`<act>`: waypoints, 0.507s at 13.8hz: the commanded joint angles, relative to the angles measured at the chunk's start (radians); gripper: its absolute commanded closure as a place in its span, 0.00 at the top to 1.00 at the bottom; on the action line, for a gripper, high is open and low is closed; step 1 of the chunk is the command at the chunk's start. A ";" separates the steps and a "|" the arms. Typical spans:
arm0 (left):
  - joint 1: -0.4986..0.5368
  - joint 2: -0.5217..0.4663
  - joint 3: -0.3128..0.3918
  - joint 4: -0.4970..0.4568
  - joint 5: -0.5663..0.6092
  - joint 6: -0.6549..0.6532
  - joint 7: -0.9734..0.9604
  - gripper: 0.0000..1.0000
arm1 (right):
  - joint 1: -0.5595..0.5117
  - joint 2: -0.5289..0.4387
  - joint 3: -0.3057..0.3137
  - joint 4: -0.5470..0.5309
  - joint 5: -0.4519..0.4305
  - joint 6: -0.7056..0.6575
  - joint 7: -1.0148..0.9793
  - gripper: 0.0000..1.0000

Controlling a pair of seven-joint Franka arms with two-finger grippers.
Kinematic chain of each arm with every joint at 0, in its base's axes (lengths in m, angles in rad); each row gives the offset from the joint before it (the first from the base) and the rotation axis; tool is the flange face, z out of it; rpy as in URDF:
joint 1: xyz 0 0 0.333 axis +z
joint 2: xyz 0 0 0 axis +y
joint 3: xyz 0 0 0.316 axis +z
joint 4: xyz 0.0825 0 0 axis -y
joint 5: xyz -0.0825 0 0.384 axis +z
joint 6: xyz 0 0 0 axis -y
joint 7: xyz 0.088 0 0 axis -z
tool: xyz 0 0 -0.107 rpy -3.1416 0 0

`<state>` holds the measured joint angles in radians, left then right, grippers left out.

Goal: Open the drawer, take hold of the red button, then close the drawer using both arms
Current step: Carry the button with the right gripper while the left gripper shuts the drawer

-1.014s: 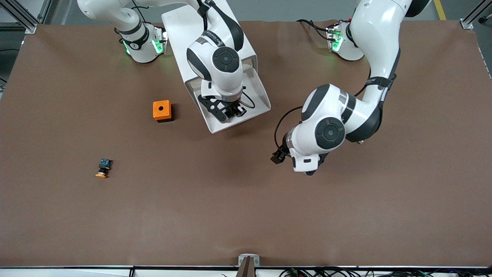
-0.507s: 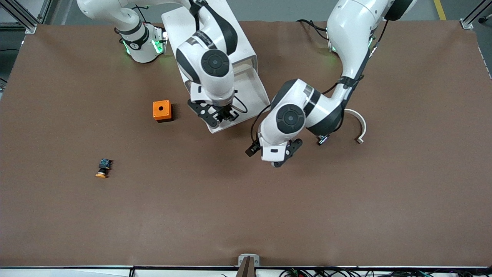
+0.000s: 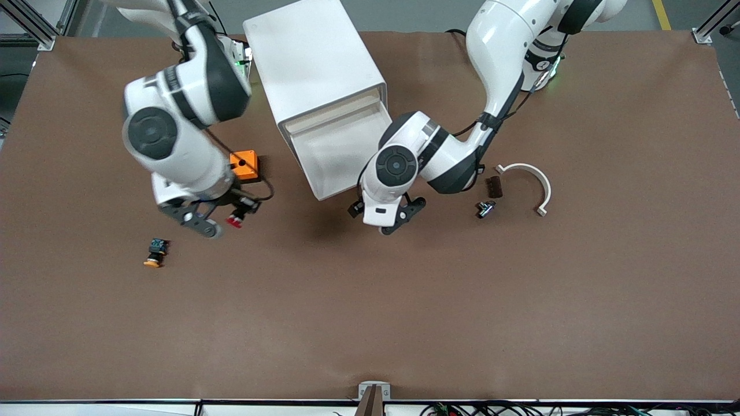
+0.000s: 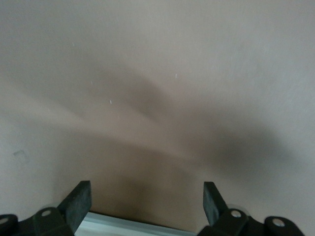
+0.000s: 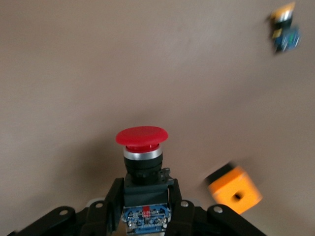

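Note:
The white cabinet (image 3: pixel 315 63) has its drawer (image 3: pixel 341 153) pulled open, and its inside shows nothing. My right gripper (image 3: pixel 222 222) is shut on the red-capped button (image 3: pixel 235 220), up over the table by the orange box. In the right wrist view the button (image 5: pixel 141 142) stands between the fingers (image 5: pixel 110 201), red cap outward and blue rear at the palm. My left gripper (image 3: pixel 386 224) is open and empty, low over the table just in front of the drawer's front panel. In the left wrist view its fingers (image 4: pixel 78 200) are wide apart, with a pale drawer edge (image 4: pixel 128 226) between them.
An orange box with a round hole (image 3: pixel 244 165) sits beside the drawer toward the right arm's end. A yellow-capped button (image 3: pixel 155 253) lies nearer the front camera. A white curved piece (image 3: pixel 537 172), a dark block (image 3: pixel 494 186) and a small black part (image 3: pixel 484 208) lie toward the left arm's end.
My right gripper lifted out of the drawer with the red button and swung toward the right arm's end. My left gripper moved across to the front of the open drawer.

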<state>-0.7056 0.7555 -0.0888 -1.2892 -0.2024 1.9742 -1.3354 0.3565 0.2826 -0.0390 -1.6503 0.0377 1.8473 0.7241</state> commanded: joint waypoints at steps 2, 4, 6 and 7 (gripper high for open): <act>-0.074 -0.013 0.003 -0.027 0.008 -0.006 -0.031 1.00 | -0.155 -0.005 0.021 -0.106 0.002 0.116 -0.327 0.00; -0.107 -0.015 -0.002 -0.031 0.008 -0.015 -0.074 1.00 | -0.230 0.013 0.021 -0.190 -0.005 0.241 -0.473 0.00; -0.132 -0.012 -0.017 -0.035 0.006 -0.015 -0.106 1.00 | -0.266 0.038 0.019 -0.294 -0.010 0.407 -0.569 0.00; -0.138 -0.009 -0.032 -0.036 0.006 -0.015 -0.126 1.00 | -0.287 0.058 0.019 -0.330 -0.010 0.479 -0.604 0.00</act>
<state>-0.8296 0.7589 -0.1026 -1.3080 -0.2021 1.9655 -1.4224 0.1060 0.3306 -0.0396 -1.8926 0.0370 2.2090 0.1859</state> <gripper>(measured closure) 0.000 0.590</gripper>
